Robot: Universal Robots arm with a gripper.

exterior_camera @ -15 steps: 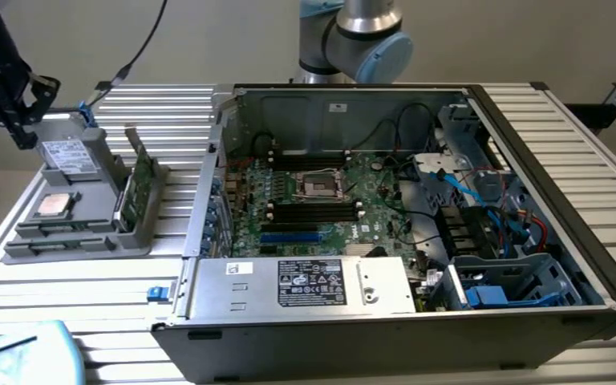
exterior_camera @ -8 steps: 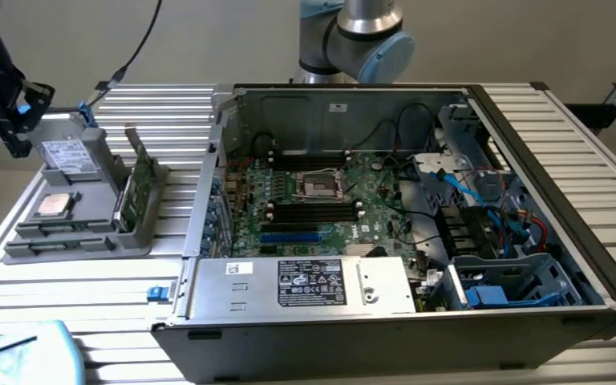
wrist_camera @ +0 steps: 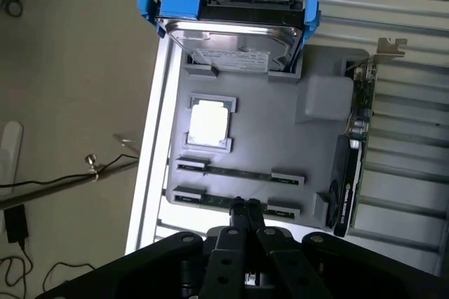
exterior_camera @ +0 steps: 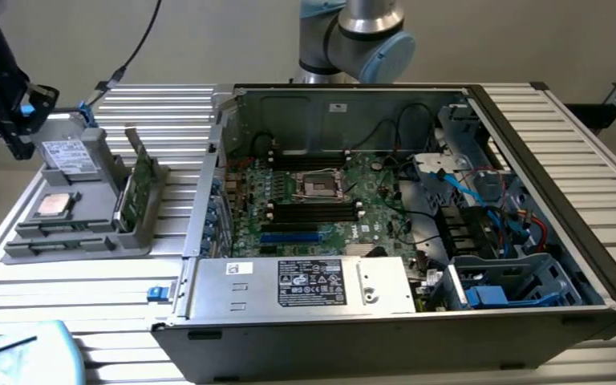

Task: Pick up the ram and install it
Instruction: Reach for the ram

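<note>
Two ram sticks stand on edge in holders on the grey tray (wrist_camera: 273, 137): one (wrist_camera: 238, 172) farther from my fingertips, the other (wrist_camera: 210, 201) right by them. Both are thin, dark green and slot-length. My gripper (wrist_camera: 245, 206) hangs above the tray with its black fingers pressed together, shut on nothing, the tips over the nearer ram stick. In the exterior view the gripper (exterior_camera: 17, 144) is at the far left, above the tray's (exterior_camera: 73, 241) far end. The open computer case (exterior_camera: 565, 200) shows the motherboard (exterior_camera: 378, 228) with long black slots (exterior_camera: 314, 212) beside the processor socket (exterior_camera: 316, 184).
The tray also holds a hard drive in blue brackets (wrist_camera: 231, 29), a square processor (wrist_camera: 209, 122) and a broad green card with a metal bracket (wrist_camera: 354, 151) standing on edge. Ribbed metal table (exterior_camera: 73, 297) surrounds it. Cables and a power supply (exterior_camera: 308, 285) crowd the case.
</note>
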